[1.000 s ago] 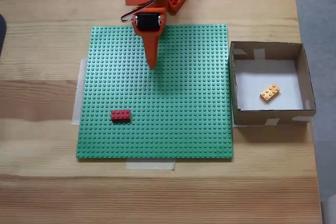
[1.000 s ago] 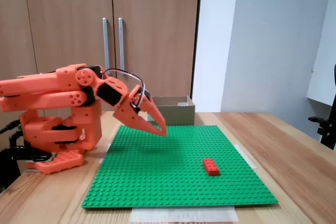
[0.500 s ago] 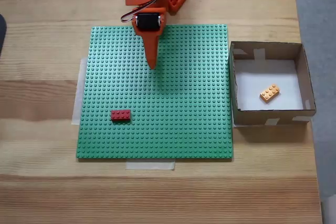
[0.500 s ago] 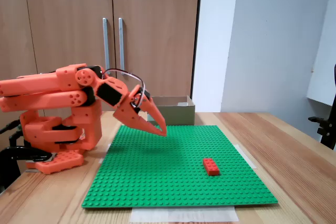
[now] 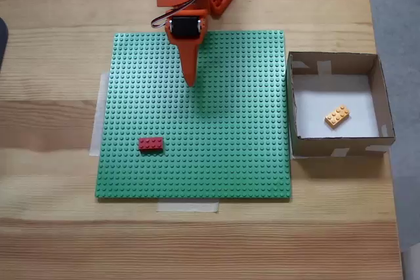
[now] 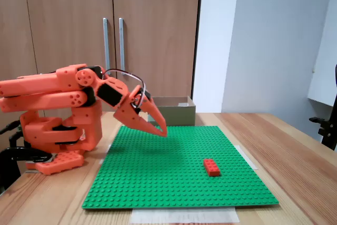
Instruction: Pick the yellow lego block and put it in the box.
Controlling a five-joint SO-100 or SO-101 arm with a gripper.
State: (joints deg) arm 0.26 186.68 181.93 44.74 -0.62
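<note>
The yellow lego block [image 5: 337, 117] lies tilted on the white bottom of the box [image 5: 335, 143], which stands at the right edge of the green baseplate. From the side, the box [image 6: 172, 113] shows behind the plate. My orange gripper [image 5: 191, 80] hangs over the upper middle of the baseplate, far left of the box. Its fingers meet at the tip with nothing between them, so it is shut and empty. In the side view the gripper [image 6: 162, 131] points down towards the plate, a little above it.
A red lego brick [image 5: 151, 143] [image 6: 211, 167] sits on the green baseplate [image 5: 216, 162] at the lower left. The arm's orange base [image 6: 58, 140] stands at the table's back edge. Pale tape holds the baseplate to the wooden table [image 5: 52, 227].
</note>
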